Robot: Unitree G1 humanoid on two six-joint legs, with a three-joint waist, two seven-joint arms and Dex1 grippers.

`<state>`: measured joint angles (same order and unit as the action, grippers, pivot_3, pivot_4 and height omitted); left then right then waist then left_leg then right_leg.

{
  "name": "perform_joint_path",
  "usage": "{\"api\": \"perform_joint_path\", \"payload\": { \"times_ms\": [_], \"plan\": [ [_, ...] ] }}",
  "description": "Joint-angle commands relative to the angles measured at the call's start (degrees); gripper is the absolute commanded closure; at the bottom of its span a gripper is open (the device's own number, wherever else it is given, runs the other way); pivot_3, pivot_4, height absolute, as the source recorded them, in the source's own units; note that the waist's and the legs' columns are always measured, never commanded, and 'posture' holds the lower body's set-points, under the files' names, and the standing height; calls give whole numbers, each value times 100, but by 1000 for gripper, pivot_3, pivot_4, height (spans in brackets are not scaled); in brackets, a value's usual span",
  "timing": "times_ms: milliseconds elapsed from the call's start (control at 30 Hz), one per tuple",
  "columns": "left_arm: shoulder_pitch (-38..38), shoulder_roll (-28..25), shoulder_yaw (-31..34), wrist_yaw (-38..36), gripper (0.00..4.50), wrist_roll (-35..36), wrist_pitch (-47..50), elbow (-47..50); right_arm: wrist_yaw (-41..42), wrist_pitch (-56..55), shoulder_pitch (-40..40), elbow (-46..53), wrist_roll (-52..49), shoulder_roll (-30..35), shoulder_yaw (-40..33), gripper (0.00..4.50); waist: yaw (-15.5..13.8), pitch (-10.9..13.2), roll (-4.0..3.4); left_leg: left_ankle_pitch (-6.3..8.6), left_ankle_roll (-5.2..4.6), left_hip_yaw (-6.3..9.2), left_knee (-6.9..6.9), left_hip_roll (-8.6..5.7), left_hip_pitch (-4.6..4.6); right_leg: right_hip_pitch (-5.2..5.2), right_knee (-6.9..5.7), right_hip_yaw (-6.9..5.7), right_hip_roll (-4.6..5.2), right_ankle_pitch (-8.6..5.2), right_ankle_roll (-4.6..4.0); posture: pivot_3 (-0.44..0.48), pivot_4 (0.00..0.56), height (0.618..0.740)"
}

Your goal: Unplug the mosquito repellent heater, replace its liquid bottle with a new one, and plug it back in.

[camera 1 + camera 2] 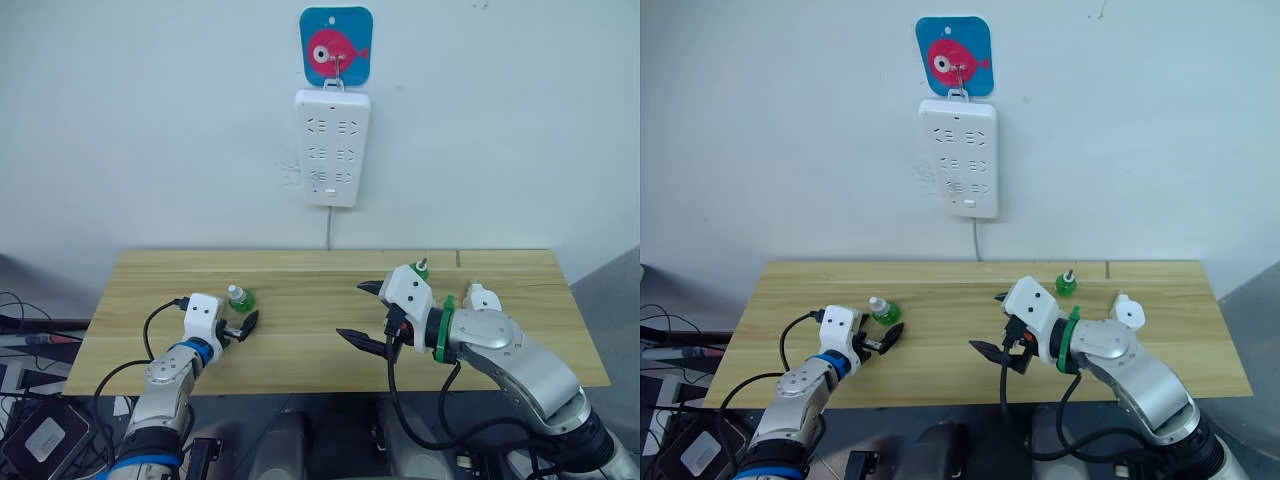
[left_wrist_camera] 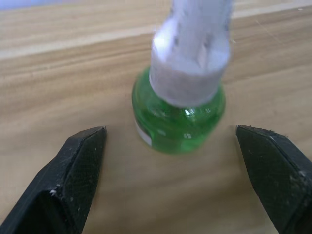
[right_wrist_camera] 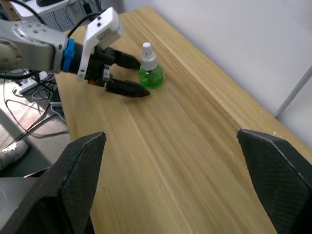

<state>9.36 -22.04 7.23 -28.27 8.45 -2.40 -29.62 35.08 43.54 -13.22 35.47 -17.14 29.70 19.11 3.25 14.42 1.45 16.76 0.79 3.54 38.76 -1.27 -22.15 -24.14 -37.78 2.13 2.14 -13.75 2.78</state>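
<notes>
- Looking through the left eye view: power strip (image 1: 332, 147) hangs on the wall under a fish hook plaque (image 1: 336, 45), no heater plugged in, so unplug step looks done. Left end effector (image 1: 243, 326) sits low on the bench (image 1: 300, 300), fingers spread, just beside a green bottle w/ white cap (image 1: 239, 297); prob. lined up to grab it. Right end effector (image 1: 365, 315) hovers mid-bench, fingers wide apart, nothing between them. Its white housing covers most of what's behind; a second green bottle (image 1: 421, 267) just peeks over it and the mosquito repellent heater (image 1: 484, 297) is half hidden by the arm.
- Right eye view: clearer on the far side. Second green bottle (image 1: 1067, 283) stands upright near the back edge; heater (image 1: 1128, 313) lies on the bench at the robot's right, apart from that bottle and well apart from the power strip (image 1: 960, 157). Can't tell which bottle is new vs. used, nor whether the heater's socket is empty; prongs not made out.
- Left wrist view: green bottle (image 2: 178, 109) stands upright just past the spread fingers (image 2: 80, 168), touching neither. Cap top is cut off and smeared; label only partly seen.
- Right wrist view: own fingers (image 3: 80, 168) spread wide over bare bench (image 3: 195, 161). Across the bench the left end effector (image 3: 134, 75) has the capped bottle (image 3: 150, 72) just past its fingertips, no contact clear. Heater and 2nd bottle lie outside this shot.
</notes>
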Motion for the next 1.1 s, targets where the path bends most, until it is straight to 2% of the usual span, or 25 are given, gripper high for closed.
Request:
{"api": "perform_joint_path", "payload": {
  "times_ms": [33, 200, 300, 467, 500, 667, 833, 933, 1100],
  "plan": [
    [42, 86, -99, -45, 0, -126, -344, -306, 103, 66, 19, 377, -176, 75, -99, 28, 0, 0, 0, 0, 0, 0, 0, -2, 0, 0, 2, -1, 3, 0, 0, -100, 285, 733],
    [232, 147, -83, 1, 0, -164, -635, -696, 137, 112, -25, 428, -244, 157, -140, 28, 0, 5, 2, 0, 0, 7, -1, -2, 0, 2, 4, -10, 4, 0, 0, -97, 285, 733],
    [309, 155, -68, 56, 591, -185, -806, -833, 151, 106, -50, 425, -264, 209, -157, 0, 1, 7, 4, 0, 0, 7, -1, -3, 0, 4, 4, -10, 4, 0, 1, -98, 280, 733],
    [297, 145, -86, 40, 2172, -242, -1009, -902, 121, 64, -51, 419, -230, 263, -186, 0, 2, 8, 6, 0, 0, 8, -1, -3, 0, 4, 5, -12, 4, -1, 1, -105, 273, 733],
    [285, 148, -87, 21, 2302, -241, -1044, -886, 107, 62, -48, 422, -229, 267, -196, 0, 2, 8, 6, 0, 0, 8, -1, -3, 0, 4, 5, -12, 4, -1, 1, -107, 274, 733],
    [154, 13, -269, -304, 2302, -306, -1131, -350, 34, 83, -35, 516, -203, 328, -303, 0, 6, 12, 9, 0, 0, 9, -2, -3, -2, 3, 7, -12, 4, -1, 2, -119, 267, 733],
    [48, -329, -1064, -1420, 2302, -326, -571, 1214, -36, 466, -305, 731, -515, 238, -664, 0, 5, 12, 9, -1, 3, 22, 2, -3, -37, -15, 11, -21, 6, 1, 0, -139, 252, 733],
    [376, -471, -1544, -2150, 2302, -91, 164, 2193, -152, 929, -656, 835, -794, 43, -737, 0, 5, 12, 8, -2, 4, 31, 4, -3, -50, -21, 14, -28, 6, 2, -2, -157, 234, 733],
    [1226, -568, -1961, -3088, 2302, 382, 1308, 2909, -486, 1432, -1131, 720, -855, -329, -531, 0, 39, 10, 6, -3, 5, 40, 7, -5, -59, -23, 15, -41, 5, 2, -3, -181, 210, 733]
  ]
}}
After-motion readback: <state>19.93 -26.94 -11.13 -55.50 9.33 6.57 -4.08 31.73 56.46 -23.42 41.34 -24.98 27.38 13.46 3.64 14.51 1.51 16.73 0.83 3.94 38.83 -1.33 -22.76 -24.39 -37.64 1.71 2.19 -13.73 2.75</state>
